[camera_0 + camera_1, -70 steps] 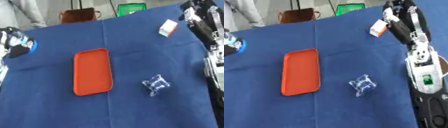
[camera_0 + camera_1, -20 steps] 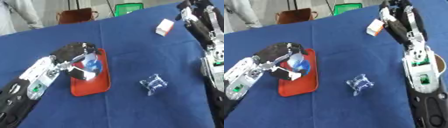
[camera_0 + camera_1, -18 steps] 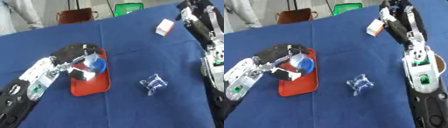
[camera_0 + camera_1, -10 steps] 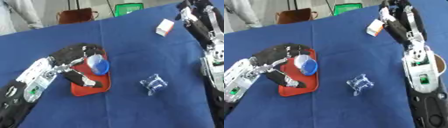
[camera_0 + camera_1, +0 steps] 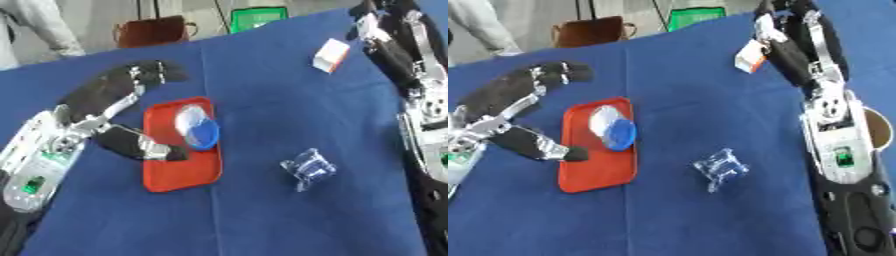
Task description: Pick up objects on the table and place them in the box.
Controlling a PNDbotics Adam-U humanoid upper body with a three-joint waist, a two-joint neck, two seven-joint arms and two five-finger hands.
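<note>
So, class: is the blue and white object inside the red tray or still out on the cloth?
Inside. The blue and white object lies on the red tray, the open left hand beside it.

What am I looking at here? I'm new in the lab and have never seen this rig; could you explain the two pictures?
Both pictures come from a stereo camera in a humanoid robot's head, looking down at a table with a blue cloth; they show the same moment.

The black and silver limbs are the robot's arms. Its left hand is open over the left part of the cloth, fingers spread, holding nothing. Its right arm reaches up the right edge; that hand is partly open.

On the cloth lies a red tray with a white and blue round thing in it. Right of the tray is a clear crumpled item, and a small white and orange box lies farther back.
</note>
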